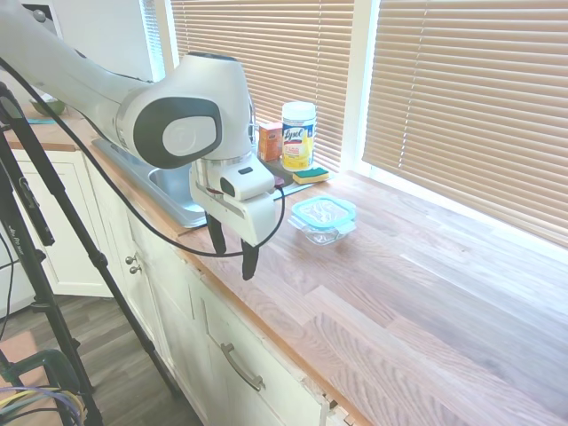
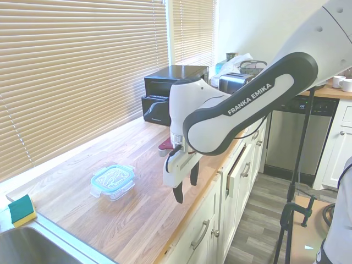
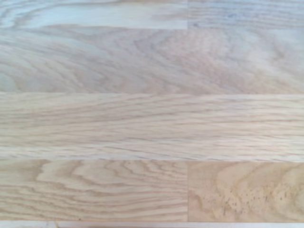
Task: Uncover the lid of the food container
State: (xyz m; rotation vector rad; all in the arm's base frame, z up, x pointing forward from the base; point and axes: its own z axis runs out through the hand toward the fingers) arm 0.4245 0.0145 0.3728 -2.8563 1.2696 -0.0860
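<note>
Wrist view shows only bare wooden countertop [image 3: 152,114]; my gripper [image 1: 232,253] hangs spread and empty, short of the teal-rimmed clear lid [image 1: 323,211] closing the clear glass-like food container [image 1: 323,232]. Next I judge: reach over it.

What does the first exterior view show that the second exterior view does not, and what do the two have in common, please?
Only the first exterior view shows the Lysol wipes canister and the small orange box beside it by the window. Only the second exterior view shows the black appliance and the toaster further along the counter. Both show the open end effector above the wooden counter's front edge, apart from the food container, whose teal-rimmed lid is on, plus the sponge and the sink.
</note>
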